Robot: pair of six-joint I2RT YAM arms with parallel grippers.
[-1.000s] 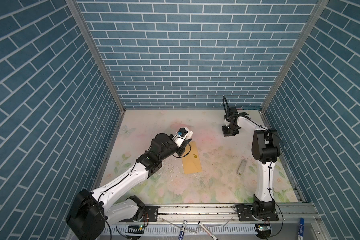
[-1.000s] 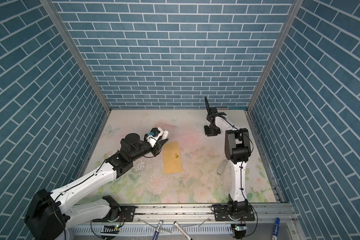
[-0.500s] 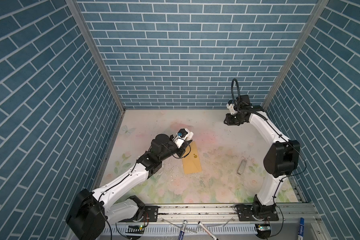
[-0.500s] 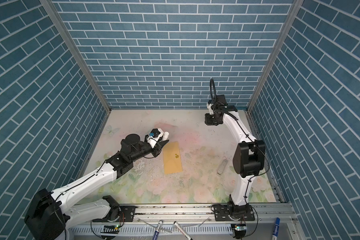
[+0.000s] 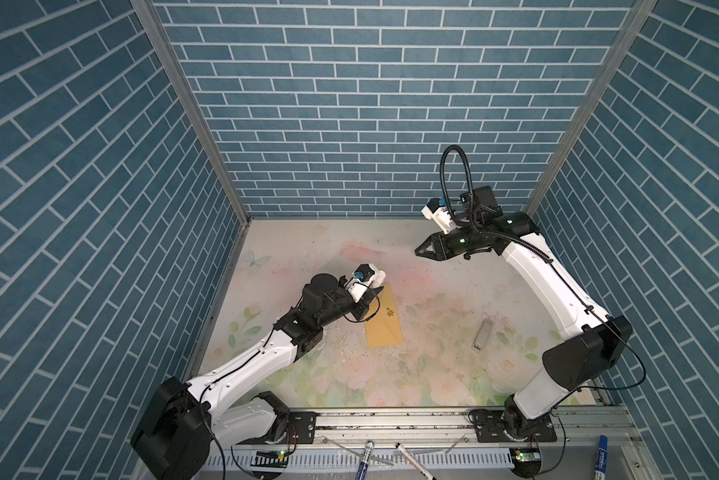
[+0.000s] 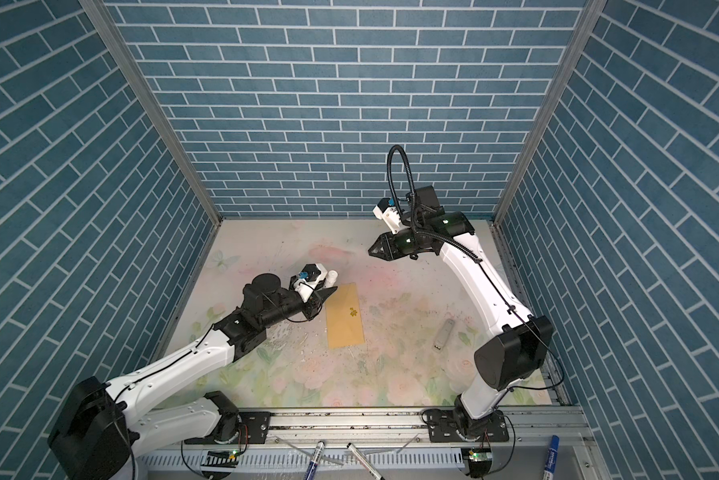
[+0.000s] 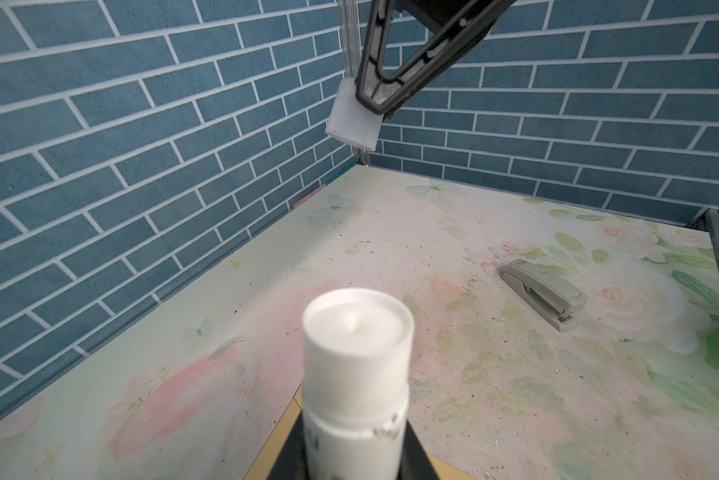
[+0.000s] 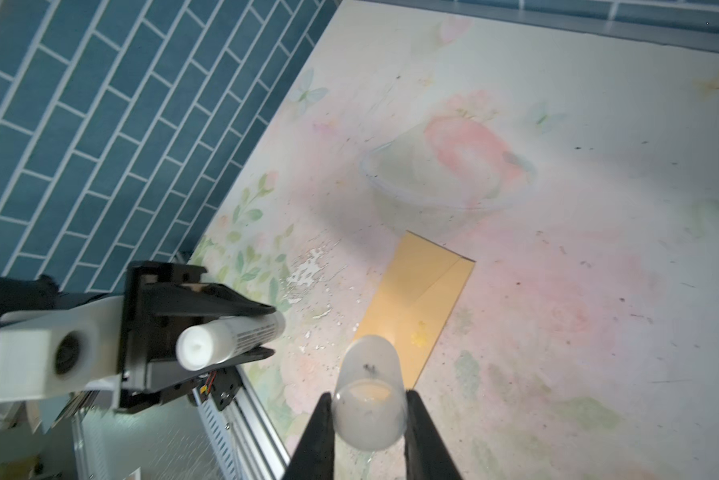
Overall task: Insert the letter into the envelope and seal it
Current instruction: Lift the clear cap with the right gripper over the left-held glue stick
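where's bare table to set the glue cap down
Open mat between the envelope and the stapler, and the strip from the envelope to the front rail. Crowded at the envelope's far left corner, where the left gripper holds the glue stick.

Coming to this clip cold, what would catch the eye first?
The left gripper clamps an uncapped white glue stick, while the right gripper, high near the back wall, pinches its cap. Between the arms the golden-tan envelope lies flat on the flowered table, with a grey stapler to its right in both top views.
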